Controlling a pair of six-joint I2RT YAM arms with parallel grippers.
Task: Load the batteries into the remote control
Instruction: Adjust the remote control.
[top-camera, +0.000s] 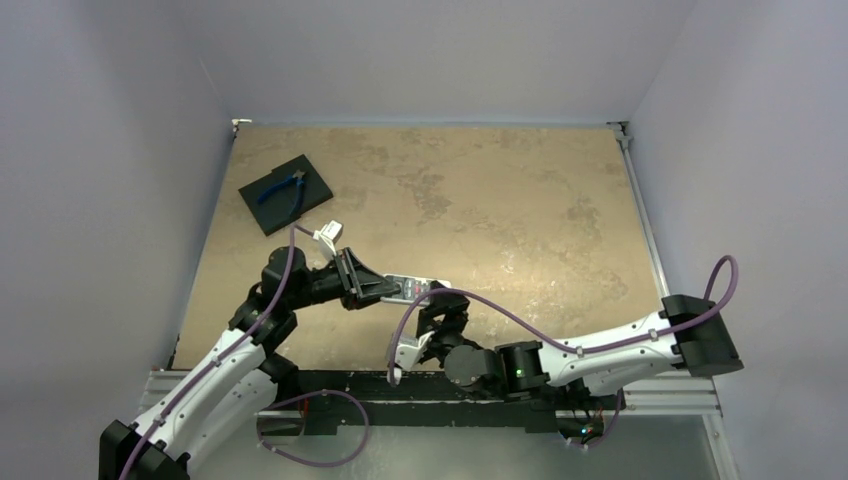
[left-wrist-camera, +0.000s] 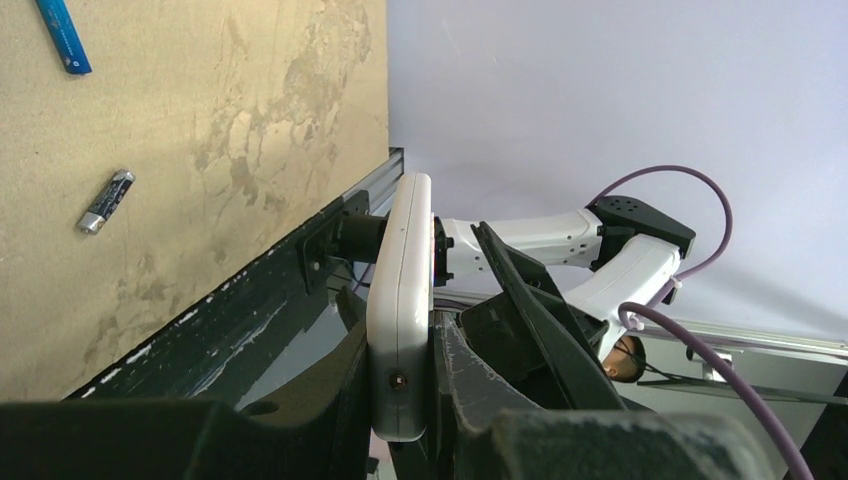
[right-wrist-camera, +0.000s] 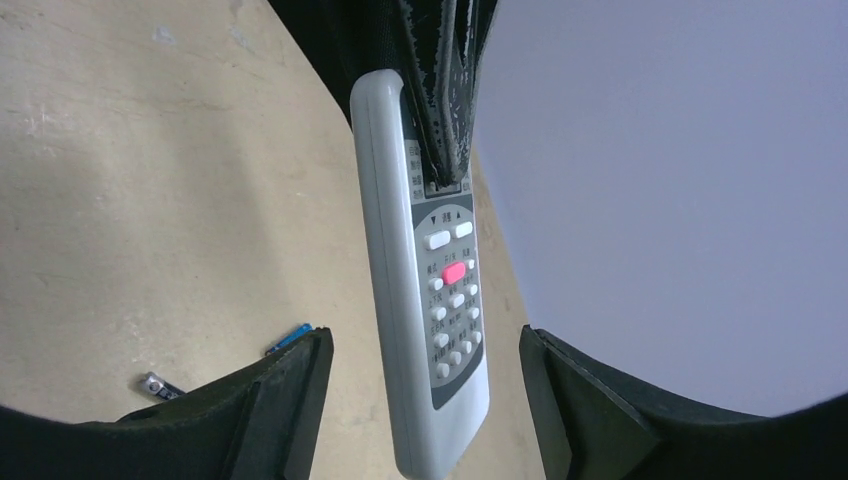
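Note:
My left gripper (top-camera: 362, 284) is shut on one end of the white remote control (top-camera: 420, 288) and holds it above the table. In the left wrist view the remote (left-wrist-camera: 400, 290) stands edge-on between the fingers (left-wrist-camera: 470, 370). My right gripper (top-camera: 440, 308) is open, its fingers (right-wrist-camera: 285, 395) on either side of the remote's free end (right-wrist-camera: 430, 330) without touching it; the button face shows. The blue battery (left-wrist-camera: 62, 35) and the dark grey battery (left-wrist-camera: 106, 200) lie apart on the table. Both peek out in the right wrist view, the blue battery (right-wrist-camera: 291, 339) and the grey battery (right-wrist-camera: 157, 383).
A black square pad (top-camera: 265, 215) with blue-handled pliers (top-camera: 283, 190) lies at the back left of the table. A metal rail (top-camera: 640, 230) edges the table's right side. Grey walls surround the table.

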